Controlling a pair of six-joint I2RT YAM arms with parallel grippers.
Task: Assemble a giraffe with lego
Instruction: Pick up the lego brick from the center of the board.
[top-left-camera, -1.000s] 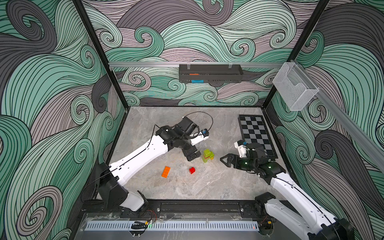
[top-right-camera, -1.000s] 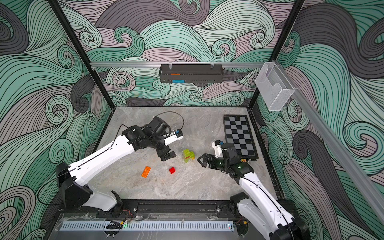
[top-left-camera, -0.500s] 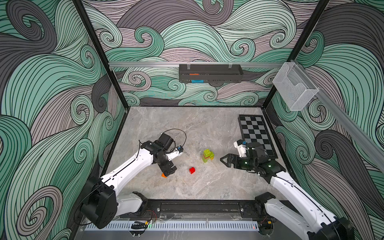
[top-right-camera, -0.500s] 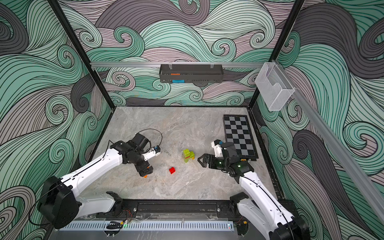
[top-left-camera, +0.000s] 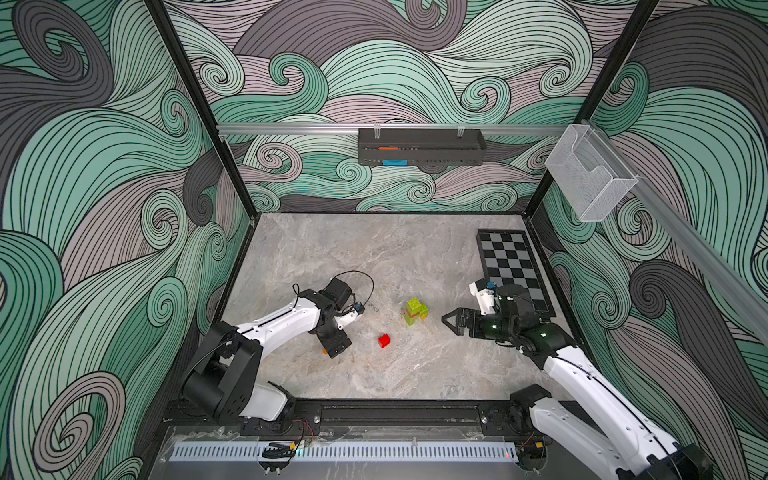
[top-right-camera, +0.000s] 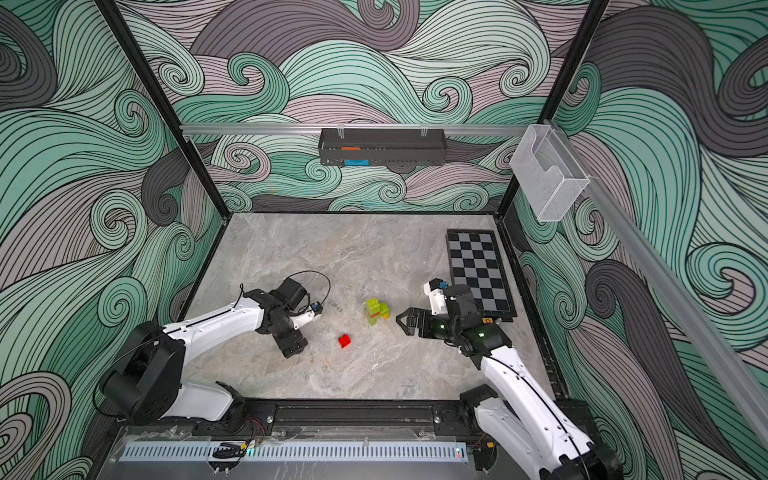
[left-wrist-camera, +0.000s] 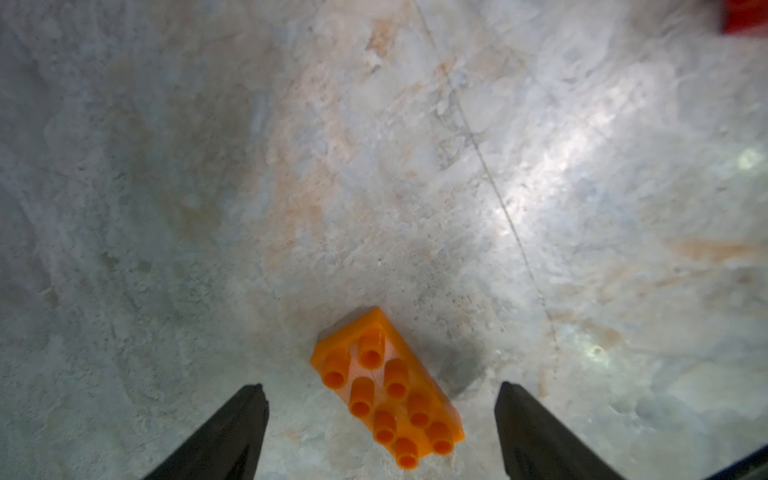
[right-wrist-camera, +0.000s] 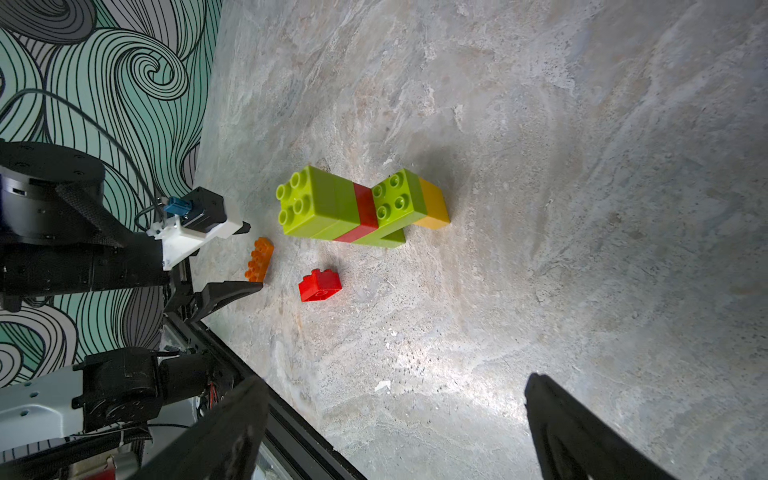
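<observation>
The giraffe (right-wrist-camera: 357, 208) is only half built. It stands mid-tabletop (top-left-camera: 374, 257), a tall lime stack with a red band joined to a shorter lime-on-yellow one. The orange brick (left-wrist-camera: 386, 386) and a spare red brick (top-left-camera: 384, 340) sit loose nearby, apart from it. The left fingers (left-wrist-camera: 232, 432) are spread either side of the orange brick, not touching it, so I'd guess they're lining up to grab the head piece. The right fingers (right-wrist-camera: 573, 436) gape wide and empty near the giraffe, probably to steady it.
</observation>
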